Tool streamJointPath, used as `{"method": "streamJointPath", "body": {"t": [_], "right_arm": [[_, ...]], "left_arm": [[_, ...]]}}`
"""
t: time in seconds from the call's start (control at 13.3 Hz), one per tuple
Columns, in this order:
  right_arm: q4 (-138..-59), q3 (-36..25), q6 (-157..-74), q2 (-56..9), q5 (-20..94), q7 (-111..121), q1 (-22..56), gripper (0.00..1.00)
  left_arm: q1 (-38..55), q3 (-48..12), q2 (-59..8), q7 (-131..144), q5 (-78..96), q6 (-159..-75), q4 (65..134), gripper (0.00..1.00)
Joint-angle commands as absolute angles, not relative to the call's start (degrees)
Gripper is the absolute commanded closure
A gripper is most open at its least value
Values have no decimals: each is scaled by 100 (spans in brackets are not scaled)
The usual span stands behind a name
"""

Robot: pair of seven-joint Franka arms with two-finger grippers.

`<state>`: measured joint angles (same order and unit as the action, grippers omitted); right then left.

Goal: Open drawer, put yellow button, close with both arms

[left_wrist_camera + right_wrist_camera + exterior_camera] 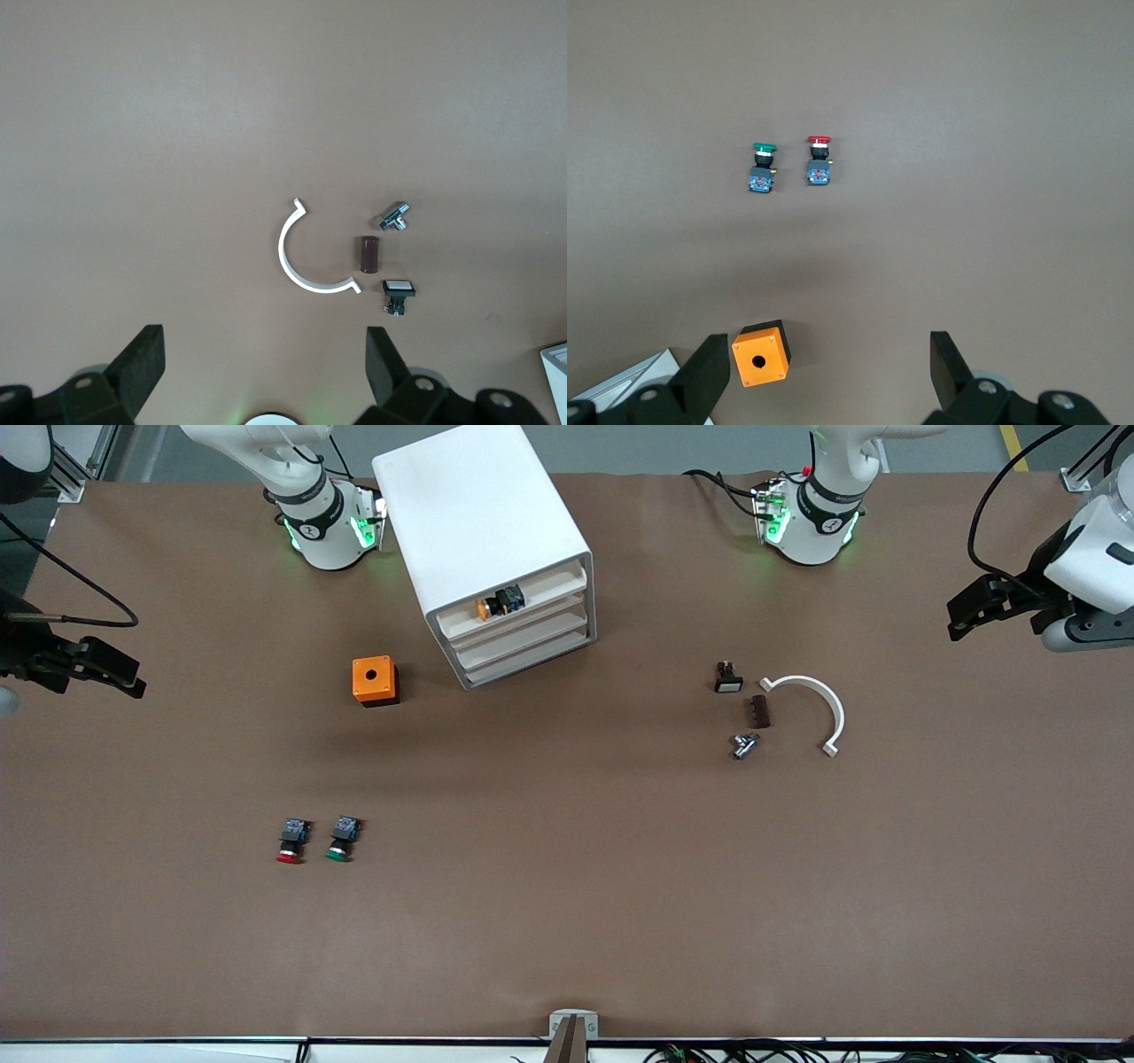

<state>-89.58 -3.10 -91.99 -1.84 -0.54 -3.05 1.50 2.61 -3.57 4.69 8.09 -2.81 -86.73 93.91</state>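
- Yellow button (498,602) lies in the top drawer (518,607) of the white cabinet (483,540); the drawer sits pulled partly out.
- Left gripper (983,607) hangs over the table's left-arm end, fingers (142,363) spread, holding nothing.
- Right gripper (93,669) hangs over the right-arm end, fingers (709,376) spread, holding nothing.
- Orange box (374,680) sits beside the cabinet, toward the right arm's end.
- Red button (290,841) and green button (341,839) lie side by side, nearer the camera than the box.
- White arc (811,708), brown block (760,711), metal fitting (742,745) and a small switch (727,678) are clustered toward the left arm's end.
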Motion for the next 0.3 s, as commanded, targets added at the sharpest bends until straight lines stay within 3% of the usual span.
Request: {"method": "streamJointPath", "body": {"t": [0.0, 0.22], "right_arm": [[-9114, -255, -9255, -26, -105, -255, 88, 0], [-9114, -255, -9255, -26, -97, -255, 79, 0]], "left_arm": [[149, -422, 528, 756, -316, -8640, 9343, 0], [158, -422, 519, 782, -334, -8631, 9325, 0]]}}
